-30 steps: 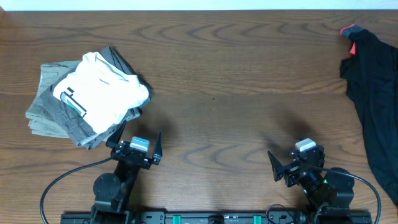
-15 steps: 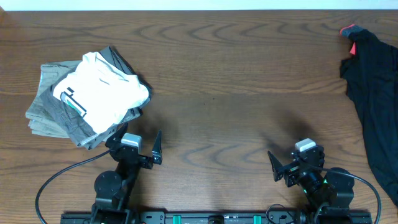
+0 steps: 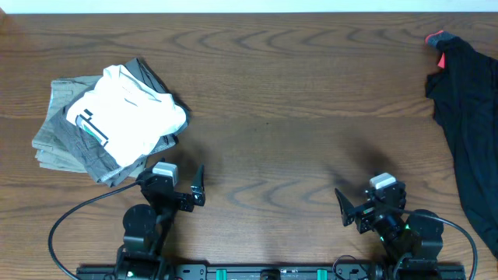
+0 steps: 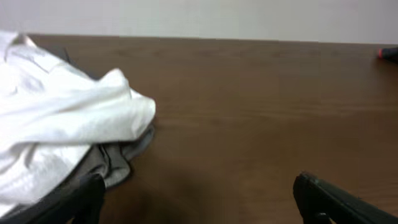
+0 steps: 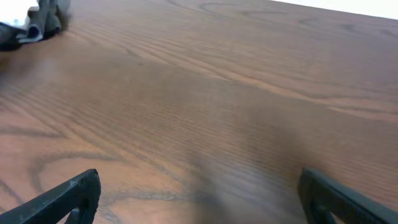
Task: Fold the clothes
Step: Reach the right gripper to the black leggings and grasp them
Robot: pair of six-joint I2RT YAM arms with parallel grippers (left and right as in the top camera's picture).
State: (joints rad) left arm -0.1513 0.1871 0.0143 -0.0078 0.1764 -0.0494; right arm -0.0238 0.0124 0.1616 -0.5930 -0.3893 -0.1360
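Your left gripper point(image 4: 199, 208) and right gripper point(image 5: 199, 199) are gaping wide, gripping nothing, at the table's point(image 3: 272, 93) near edge. The black trousers point(image 3: 467, 117) are lying at its right edge (folded pile point(image 3: 109, 124) opposite).

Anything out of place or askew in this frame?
The black trousers lie crumpled at the far right of the table, running out of view, unfolded. The white garment sits askew atop the grey one. Nothing looks damaged.

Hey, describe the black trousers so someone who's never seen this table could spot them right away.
On the wooden table, go to the right edge. The trousers lie there, a loose black heap with a coral-red bit at its far end. The only other clothes, a white top on grey fabric, are stacked on the left.
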